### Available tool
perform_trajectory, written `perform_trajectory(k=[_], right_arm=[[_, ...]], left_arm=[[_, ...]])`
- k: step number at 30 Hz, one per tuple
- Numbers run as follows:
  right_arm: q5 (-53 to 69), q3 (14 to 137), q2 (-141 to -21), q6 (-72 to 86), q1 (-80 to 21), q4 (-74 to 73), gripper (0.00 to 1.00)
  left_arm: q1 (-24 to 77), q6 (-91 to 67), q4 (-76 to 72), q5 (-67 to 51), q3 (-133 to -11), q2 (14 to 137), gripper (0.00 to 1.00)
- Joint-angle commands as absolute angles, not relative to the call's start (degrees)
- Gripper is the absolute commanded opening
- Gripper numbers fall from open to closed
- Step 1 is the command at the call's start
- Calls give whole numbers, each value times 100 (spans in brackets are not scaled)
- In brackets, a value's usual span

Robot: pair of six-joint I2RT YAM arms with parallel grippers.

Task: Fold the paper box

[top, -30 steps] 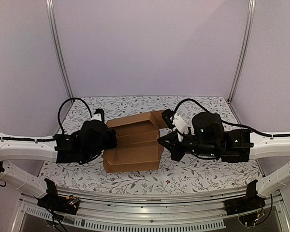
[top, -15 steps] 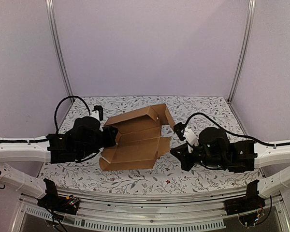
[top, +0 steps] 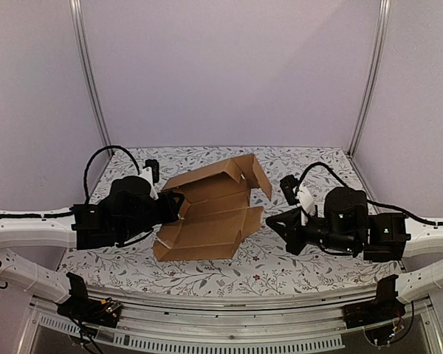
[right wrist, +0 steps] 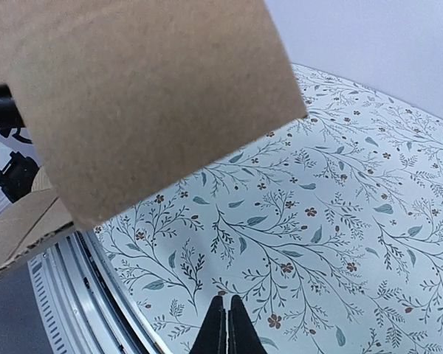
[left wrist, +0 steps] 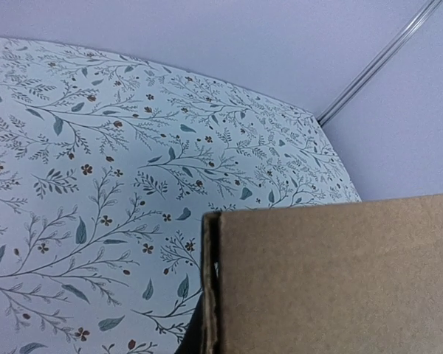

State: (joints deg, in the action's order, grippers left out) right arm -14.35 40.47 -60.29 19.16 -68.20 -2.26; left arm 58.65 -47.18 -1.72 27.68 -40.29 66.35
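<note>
Now paper box (top: 210, 221) unfolded, long axis near-left to far-right; left gripper (top: 179, 205) pinches left edge; right gripper (right wrist: 226, 302) closed, empty.

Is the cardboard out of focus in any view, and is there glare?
Top external: even light, no glare, only faint shadow under the paper box. Right wrist: its near flap looks slightly soft, the tablecloth sharp. Left wrist: both look sharp.

The counter (top: 310, 269) is covered in a white cloth printed with grey-green leafy sprigs and small reddish flowers. Plain lavender walls (top: 229, 74) enclose it behind and at both sides, with a slim metal post (top: 88, 74) at each back corner. A silvery rail (top: 229, 335) runs along the near edge
</note>
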Motion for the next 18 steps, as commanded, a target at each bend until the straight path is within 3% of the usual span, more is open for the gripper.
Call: perform_trajectory(k=[1, 11, 18], right_arm=[[-1479, 4006, -5458, 1466, -6831, -991, 7], [-2176, 4742, -4613, 592, -6830, -2624, 33], [-976, 5227, -4745, -271, -6828, -2795, 45]], left_arm=[[5908, -4368, -233, 2926, -3872, 6619, 0], [5883, -3639, -315, 2861, -3678, 6494, 0], [5841, -3285, -403, 2500, -3587, 6441, 0]])
